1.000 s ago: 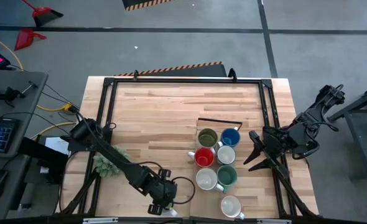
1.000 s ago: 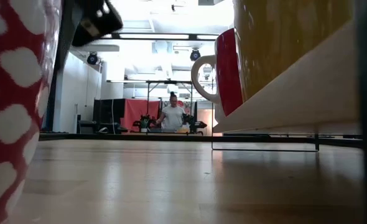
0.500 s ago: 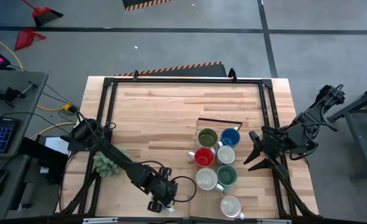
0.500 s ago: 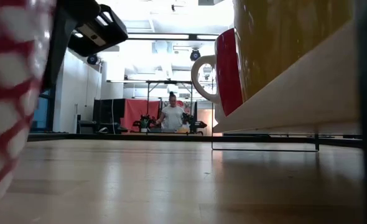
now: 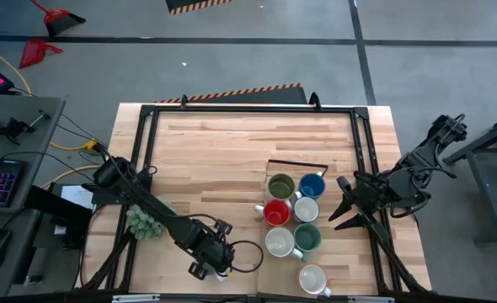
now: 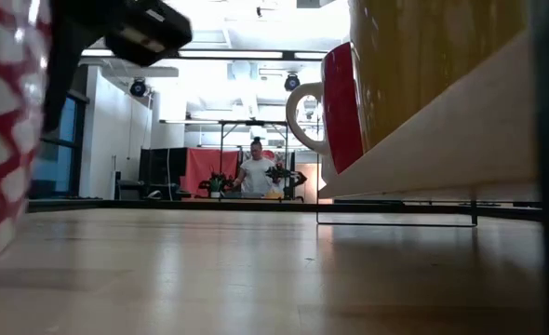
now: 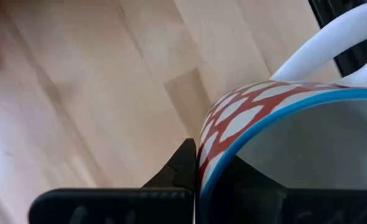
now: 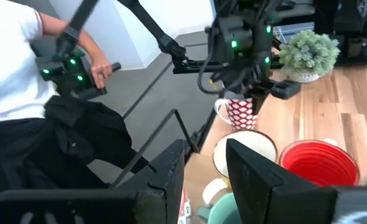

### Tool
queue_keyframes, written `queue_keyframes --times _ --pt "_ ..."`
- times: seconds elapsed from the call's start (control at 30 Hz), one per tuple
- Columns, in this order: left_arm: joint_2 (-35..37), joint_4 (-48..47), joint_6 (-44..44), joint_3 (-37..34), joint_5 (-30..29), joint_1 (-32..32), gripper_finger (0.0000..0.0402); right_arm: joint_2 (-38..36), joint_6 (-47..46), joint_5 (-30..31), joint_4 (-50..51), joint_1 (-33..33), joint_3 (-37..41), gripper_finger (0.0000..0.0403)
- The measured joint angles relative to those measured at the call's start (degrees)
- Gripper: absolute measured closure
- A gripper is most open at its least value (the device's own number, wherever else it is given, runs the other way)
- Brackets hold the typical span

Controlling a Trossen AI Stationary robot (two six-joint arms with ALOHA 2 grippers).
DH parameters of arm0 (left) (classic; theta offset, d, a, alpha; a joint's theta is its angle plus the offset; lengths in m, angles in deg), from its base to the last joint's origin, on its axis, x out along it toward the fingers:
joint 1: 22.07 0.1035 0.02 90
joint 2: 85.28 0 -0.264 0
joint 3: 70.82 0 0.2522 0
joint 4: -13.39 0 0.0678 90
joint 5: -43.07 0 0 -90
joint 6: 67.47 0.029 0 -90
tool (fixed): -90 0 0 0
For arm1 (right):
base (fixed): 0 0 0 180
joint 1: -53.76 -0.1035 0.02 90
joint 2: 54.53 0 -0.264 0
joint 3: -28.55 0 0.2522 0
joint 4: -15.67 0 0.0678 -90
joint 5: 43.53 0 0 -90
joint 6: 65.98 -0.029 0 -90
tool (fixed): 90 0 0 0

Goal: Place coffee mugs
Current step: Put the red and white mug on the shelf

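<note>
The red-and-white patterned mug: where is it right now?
In the high view it sits near the table's front edge, left of the cluster of mugs and right of the plant. The left gripper is shut on the red-and-white patterned mug, gripping its rim.

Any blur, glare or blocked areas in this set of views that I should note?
Low view: a patterned mug at the left edge is soft and too close, a yellow mug fills the upper right, ceiling lights blow out. Left wrist view: the patterned mug's rim crowds the frame. High view: evenly lit.
</note>
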Motion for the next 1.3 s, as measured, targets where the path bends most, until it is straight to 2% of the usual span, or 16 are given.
queue_keyframes --times 0.93,1.3 --pt "0.99 -2.58 69.93 0.02 -1.28 1.05 0.0392 5.85 -1.75 5.71 -0.24 0.00 0.00 0.0295" --pt "1.02 -2.72 84.02 0.07 -1.39 0.25 0.0392 5.83 -2.00 6.58 -1.43 0.00 0.00 0.0295"
